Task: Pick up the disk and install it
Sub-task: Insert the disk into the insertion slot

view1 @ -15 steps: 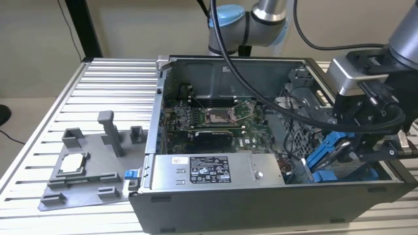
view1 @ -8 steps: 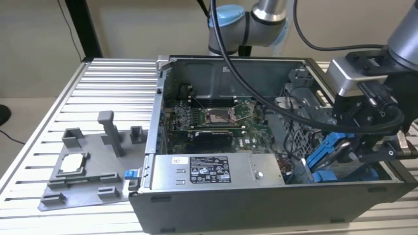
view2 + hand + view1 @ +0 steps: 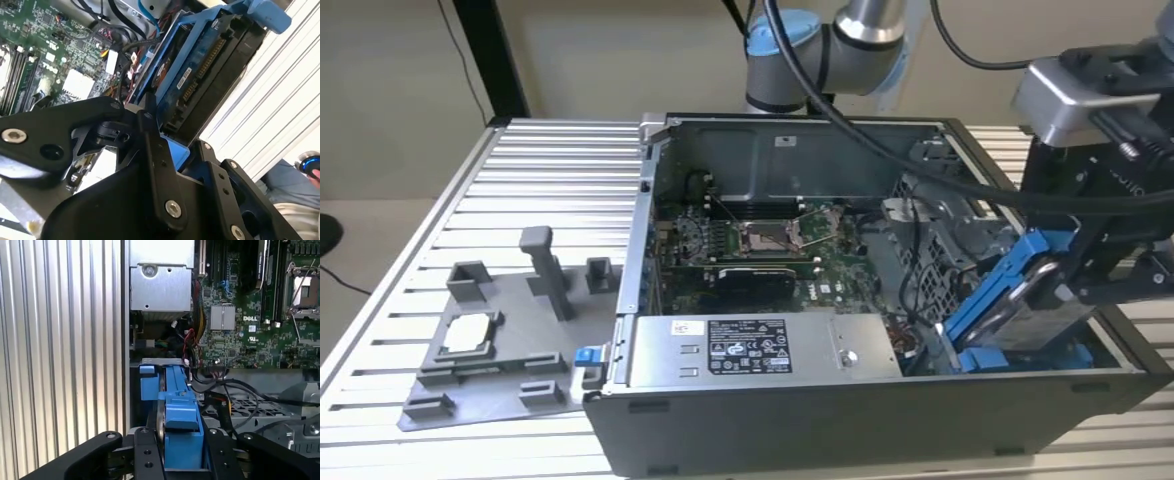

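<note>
Your hand point(image 3: 182, 447) is closed on the disk point(image 3: 175, 390), one black finger on each broad side of its blue carrier; both wrist views show that grip. In the exterior view the disk point(image 3: 1003, 300) hangs tilted, on edge, with its lower end already down inside the computer case point(image 3: 854, 420), in the near corner on the exterior view's right, and its upper end leaning out over the case wall.

You appear to be in the install step: the pick-up is done and the disk is partly in, not yet seated. Whether its lower edge touches anything in the bay cannot be told. Seating it likely calls for keeping the carrier square to the slot and easing off the tilt, so the connector edge point(image 3: 202, 67) doesn't bind.

Watch the loose black cables point(image 3: 220, 385) just beside the carrier; they look the likeliest thing to snag or get pinched. The case wall stands close on the other side.

Further in lies the green motherboard point(image 3: 720, 235) with its open CPU socket point(image 3: 767, 235), well apart from the disk. The grey power supply point(image 3: 761, 345) runs along the near wall, next to the bay.

Outside the case, on the ribbed tabletop point(image 3: 547, 170), a grey fixture plate point(image 3: 520, 385) carries a small silvery chip point(image 3: 467, 335), clear of your work.
</note>
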Motion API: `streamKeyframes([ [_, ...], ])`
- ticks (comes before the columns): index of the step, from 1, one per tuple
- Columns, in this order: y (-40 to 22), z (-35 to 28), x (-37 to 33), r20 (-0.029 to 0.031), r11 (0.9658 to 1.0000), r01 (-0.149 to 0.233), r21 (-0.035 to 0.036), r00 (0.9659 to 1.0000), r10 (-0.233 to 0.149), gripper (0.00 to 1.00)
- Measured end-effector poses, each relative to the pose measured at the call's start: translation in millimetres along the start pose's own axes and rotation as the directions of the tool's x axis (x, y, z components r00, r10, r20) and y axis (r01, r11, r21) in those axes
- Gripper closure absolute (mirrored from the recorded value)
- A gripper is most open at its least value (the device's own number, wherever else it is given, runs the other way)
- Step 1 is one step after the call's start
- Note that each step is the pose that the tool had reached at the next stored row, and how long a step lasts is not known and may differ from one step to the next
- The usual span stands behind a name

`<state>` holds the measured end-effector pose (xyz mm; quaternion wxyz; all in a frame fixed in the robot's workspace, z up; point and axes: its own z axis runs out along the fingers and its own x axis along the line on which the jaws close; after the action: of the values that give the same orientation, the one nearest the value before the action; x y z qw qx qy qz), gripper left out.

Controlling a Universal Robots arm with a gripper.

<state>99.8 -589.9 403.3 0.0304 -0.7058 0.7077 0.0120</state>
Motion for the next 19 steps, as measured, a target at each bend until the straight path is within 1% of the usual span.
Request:
streamKeyframes([
  [7, -0.8, -31.7, -1.9, 0.0003, 1.0, 0.001, 0.0, 1.0, -0.001, 1.0],
  [8, -0.9, -34.2, -2.1, 0.0002, 1.0, 0.001, 0.0003, 1.0, -0.001, 1.0],
  [9, -0.9, -34.6, -2.0, 0.0004, 1.0, 0.001, 0.0018, 1.0, -0.001, 1.0],
  [10, -0.9, -34.4, -2.0, 0.0007, 1.0, 0.001, 0.0063, 1.0, -0.001, 1.0],
  [11, -0.7, -34.2, -2.1, 0.0006, 0.9999, 0.002, 0.0168, 1.0, -0.002, 1.0],
  [13, 0.3, -33.6, -2.0, 0.0003, 0.999, 0.003, 0.0442, 1.0, -0.003, 1.0],
  [14, 0.8, -33.5, -2.0, 0.0003, 0.9986, 0.004, 0.0537, 1.0, -0.004, 1.0],
  [17, 1.5, -33.5, -2.0, -0.0001, 0.9985, 0.004, 0.0542, 1.0, -0.004, 1.0],
  [19, 4.0, -33.6, -2.1, -0.0002, 0.9985, 0.004, 0.0544, 1.0, -0.004, 1.0],
])
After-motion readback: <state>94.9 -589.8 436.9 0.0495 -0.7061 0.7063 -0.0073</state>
